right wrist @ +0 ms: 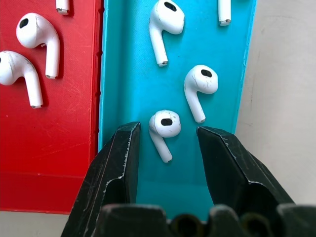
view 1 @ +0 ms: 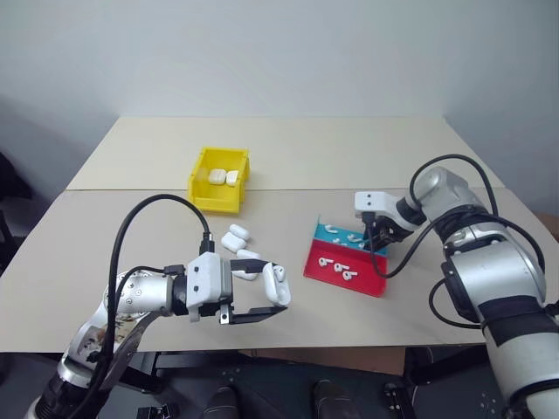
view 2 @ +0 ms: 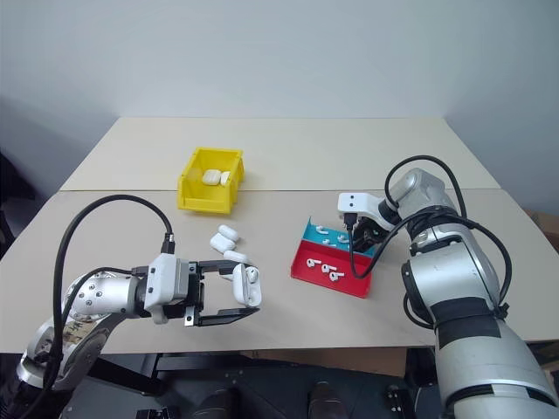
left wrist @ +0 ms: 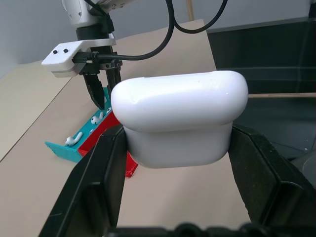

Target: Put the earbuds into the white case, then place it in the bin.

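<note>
My left gripper (view 1: 260, 294) is shut on a white case (view 1: 276, 284), held upright above the table's front edge; its rounded body (left wrist: 180, 116) sits gripped between the two black fingers. My right gripper (right wrist: 167, 133) points down over the teal half of the tray (right wrist: 123, 74). It is open, with one earbud (right wrist: 165, 126) lying between its fingertips and touching neither. Three more earbuds (right wrist: 200, 84) lie on the teal beside it, and others (right wrist: 34, 34) lie on the red half. The yellow bin (view 1: 214, 202) stands at the back left of the table.
The bin holds a couple of white cases (view 1: 220, 176). Four loose white cases (view 1: 236, 237) lie on the table between the bin and my left gripper. The red-and-teal tray (view 1: 345, 266) sits right of centre. A seam divides the table into front and back halves.
</note>
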Controlling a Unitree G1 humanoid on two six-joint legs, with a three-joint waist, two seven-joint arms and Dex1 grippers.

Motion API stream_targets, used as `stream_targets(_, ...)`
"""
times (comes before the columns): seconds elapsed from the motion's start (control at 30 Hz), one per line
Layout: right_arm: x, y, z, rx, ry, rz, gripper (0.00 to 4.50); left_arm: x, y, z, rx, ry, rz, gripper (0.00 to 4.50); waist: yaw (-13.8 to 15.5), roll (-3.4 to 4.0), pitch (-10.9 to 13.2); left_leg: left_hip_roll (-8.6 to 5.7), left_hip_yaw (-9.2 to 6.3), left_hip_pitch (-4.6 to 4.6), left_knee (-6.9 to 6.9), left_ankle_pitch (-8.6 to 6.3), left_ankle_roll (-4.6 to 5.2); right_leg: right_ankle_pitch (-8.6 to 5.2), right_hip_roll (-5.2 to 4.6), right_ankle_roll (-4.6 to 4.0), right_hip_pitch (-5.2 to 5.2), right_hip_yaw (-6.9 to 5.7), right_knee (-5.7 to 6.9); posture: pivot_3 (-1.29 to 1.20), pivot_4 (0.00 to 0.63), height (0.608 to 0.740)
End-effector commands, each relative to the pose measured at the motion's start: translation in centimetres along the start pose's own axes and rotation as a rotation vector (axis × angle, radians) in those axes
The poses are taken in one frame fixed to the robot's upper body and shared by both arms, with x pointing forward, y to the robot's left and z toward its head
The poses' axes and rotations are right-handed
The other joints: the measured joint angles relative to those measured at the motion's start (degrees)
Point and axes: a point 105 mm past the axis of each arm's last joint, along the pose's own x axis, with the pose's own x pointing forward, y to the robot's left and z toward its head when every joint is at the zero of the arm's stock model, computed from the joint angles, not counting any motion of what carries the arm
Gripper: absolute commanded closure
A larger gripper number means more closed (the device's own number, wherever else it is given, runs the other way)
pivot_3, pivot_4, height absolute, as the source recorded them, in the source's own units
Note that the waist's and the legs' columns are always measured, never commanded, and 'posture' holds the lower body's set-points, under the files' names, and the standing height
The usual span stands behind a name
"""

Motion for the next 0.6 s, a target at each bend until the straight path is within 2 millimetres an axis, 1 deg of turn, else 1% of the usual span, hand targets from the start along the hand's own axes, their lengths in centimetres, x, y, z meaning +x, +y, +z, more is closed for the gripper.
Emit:
stream_targets(0.03, -0.22, -0.2, 0.21, 0.001, -0.023, -0.015, 2.24, -0.26, 0.08, 0.82, 0.034, -0.011, 0.013, 1.68, 0.0, 0.0, 0.0, 0.0, 0.0, 0.0, 0.0, 0.0, 0.0, 0.0, 0.0, 0.0, 0.0, 0.0, 0.0, 0.0, 0.15, 0.74)
stream_targets(0.3, -0.09, -0.13, 0.22, -0.003, -0.026, -0.012, 2.24, -0.2, -0.05, 0.71, 0.032, -0.005, 0.015, 1.68, 0.0, 0.0, 0.0, 0.0, 0.0, 0.0, 0.0, 0.0, 0.0, 0.0, 0.0, 0.0, 0.0, 0.0, 0.01, 0.0, 0.15, 0.74)
stream_targets(0.4, -0.06, -0.21, 0.22, -0.007, -0.027, -0.021, 2.81, -0.24, -0.09, 0.74, 0.031, -0.004, 0.016, 1.68, 0.0, 0.0, 0.0, 0.0, 0.0, 0.0, 0.0, 0.0, 0.0, 0.0, 0.0, 0.0, 0.0, 0.0, 0.01, 0.0, 0.15, 0.74)
stream_targets(0.6, 0.16, -0.31, 0.06, -0.022, -0.017, -0.038, 2.81, -0.26, -0.15, 0.74, 0.031, -0.003, 0.016, 1.68, 0.0, 0.0, 0.0, 0.0, 0.0, 0.01, 0.0, 0.0, 0.0, 0.0, 0.0, 0.0, 0.0, 0.0, 0.01, 0.0, 0.15, 0.74)
